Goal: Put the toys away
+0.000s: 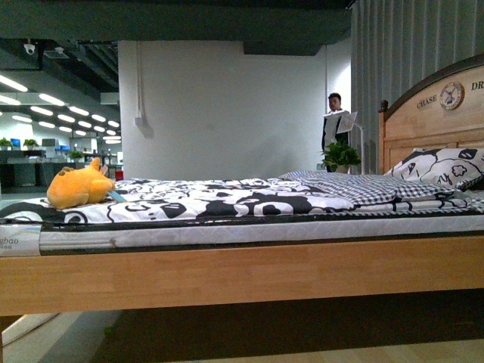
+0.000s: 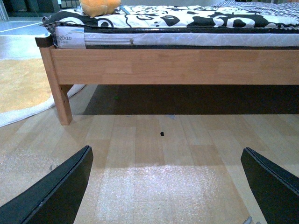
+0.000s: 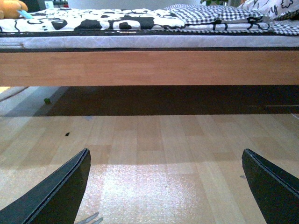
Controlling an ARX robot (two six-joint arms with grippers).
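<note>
Plush is what we have to deal with: the orange-yellow toy [image 1: 78, 185] lies on the patterned quilt [image 1: 227, 198] at the left end of the bed [image 1: 242, 276], close to its near edge. It is well apart from the black-and-white pillow [image 1: 442, 166] on the right by the headboard.

We judge it light, soft and squashy, not fragile, with a fabric skin that should give good grip. The plump middle of the body looks like the best place to take hold, with a deep pinch across it. We would avoid the pale blue tag [image 1: 117, 195] and any small limb, which could slip or let the body swing.

Its long axis runs roughly left to right, along the bed's near edge. A small peak rises toward its right end, and the tag sticks out low on that same side. Which end is the head we cannot tell for sure.

Our left gripper [image 2: 166, 149] and right gripper [image 3: 166, 149] both stand spread wide with nothing between their fingers. They are low over the wooden floor [image 2: 154, 140], in front of the bed and well below the toy.
</note>
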